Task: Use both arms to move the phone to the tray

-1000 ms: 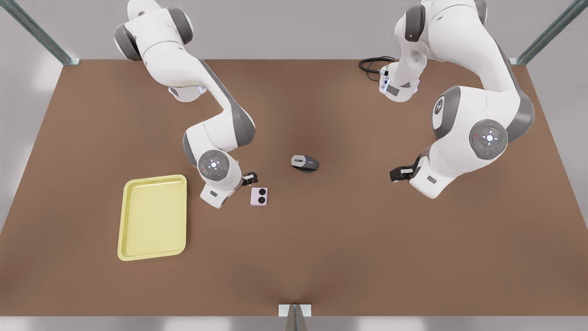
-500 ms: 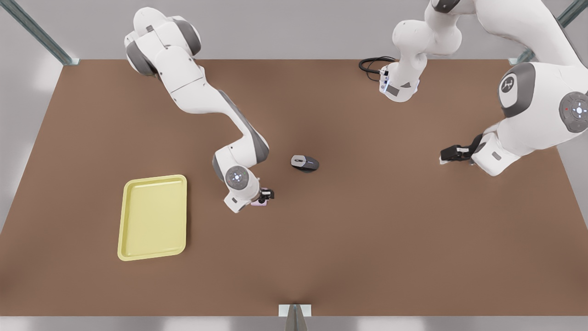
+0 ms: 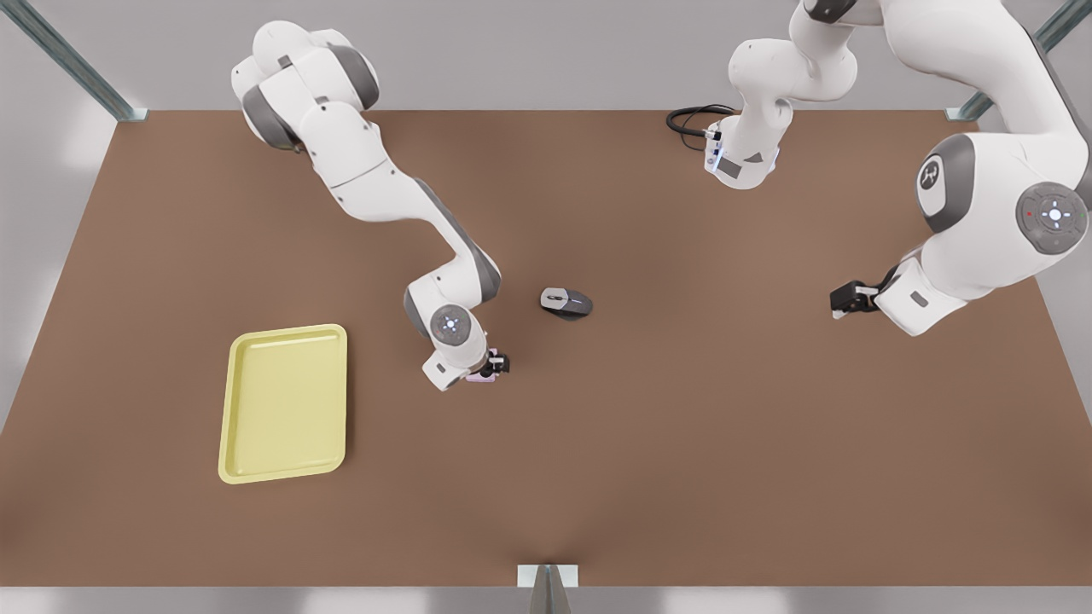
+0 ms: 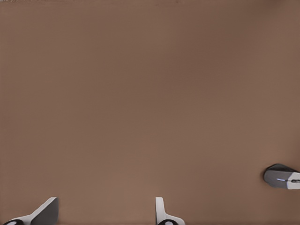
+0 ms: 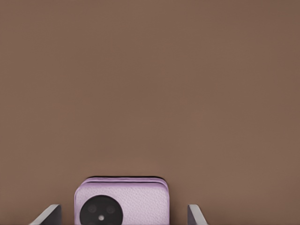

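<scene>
The pale pink-lilac phone point(image 5: 122, 197) lies flat on the brown table between the fingers point(image 5: 50, 214) of my right gripper point(image 5: 123, 208), one black lens showing. The fingers stand open, with a gap on each side of the phone. In the front view this gripper point(image 3: 493, 365) is low over the phone point(image 3: 479, 377), which it mostly hides. The yellow tray point(image 3: 286, 401) lies off to the front view's left of it. My left gripper point(image 3: 843, 300) hangs open over bare table at the front view's right, its fingers point(image 4: 47, 212) holding nothing.
A grey computer mouse point(image 3: 566, 303) sits just behind the phone, toward the table's middle, and also appears far off as the mouse point(image 4: 281, 176) in the left wrist view. A black cable point(image 3: 691, 118) coils by the far arm base. Metal posts stand at the table's corners.
My right gripper has come down from beside the phone to straddle it, then barely moved. My left arm swung away to the front view's right and drifted slightly further.
</scene>
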Action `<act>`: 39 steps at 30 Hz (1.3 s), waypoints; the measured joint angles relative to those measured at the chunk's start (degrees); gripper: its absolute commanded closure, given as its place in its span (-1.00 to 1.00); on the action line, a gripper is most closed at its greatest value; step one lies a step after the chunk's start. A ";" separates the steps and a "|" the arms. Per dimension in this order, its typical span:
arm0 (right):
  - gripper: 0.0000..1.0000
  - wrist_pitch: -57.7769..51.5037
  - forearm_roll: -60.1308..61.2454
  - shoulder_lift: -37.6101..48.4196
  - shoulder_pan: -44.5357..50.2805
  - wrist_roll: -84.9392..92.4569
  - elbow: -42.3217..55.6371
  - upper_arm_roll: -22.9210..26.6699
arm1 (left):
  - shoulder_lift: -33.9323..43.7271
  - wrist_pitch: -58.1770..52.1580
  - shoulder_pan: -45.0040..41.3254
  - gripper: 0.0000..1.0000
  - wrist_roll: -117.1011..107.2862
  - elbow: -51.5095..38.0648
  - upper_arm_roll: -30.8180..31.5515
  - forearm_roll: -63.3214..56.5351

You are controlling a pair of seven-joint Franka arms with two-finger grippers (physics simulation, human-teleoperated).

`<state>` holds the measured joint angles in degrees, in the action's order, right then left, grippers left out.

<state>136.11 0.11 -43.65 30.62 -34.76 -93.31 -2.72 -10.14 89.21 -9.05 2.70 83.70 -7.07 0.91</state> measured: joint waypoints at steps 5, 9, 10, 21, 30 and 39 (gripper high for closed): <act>-1.00 1.24 -0.26 -0.58 -0.03 -0.96 -0.14 0.00 | -0.11 0.28 -0.01 -1.00 1.01 0.00 -0.02 -0.08; -1.00 1.82 -0.31 -0.70 -0.03 -1.57 -0.14 0.00 | -0.04 0.39 -0.07 -1.00 1.56 -0.07 -0.03 -0.14; -1.00 1.91 -0.32 -0.69 0.00 -1.70 -0.18 0.00 | -0.03 0.41 -0.07 -1.00 1.66 -0.08 0.00 -0.15; -1.00 3.39 -1.00 -0.22 -0.02 -2.59 -2.58 -1.31 | -0.11 0.55 -0.11 -1.00 2.41 -0.07 0.06 -0.18; -0.55 3.87 -1.08 0.14 -0.03 -2.56 -3.36 -1.32 | -0.12 0.70 -0.09 -1.00 2.70 -0.05 0.06 -0.15; -0.56 3.99 -1.15 0.67 -0.10 -2.31 -3.40 -1.32 | -0.11 0.85 -0.09 -1.00 2.86 -0.09 0.06 -0.10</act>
<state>140.10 -1.03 -42.98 30.52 -37.08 -96.71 -4.04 -10.26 90.06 -9.14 5.56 83.61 -7.02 0.82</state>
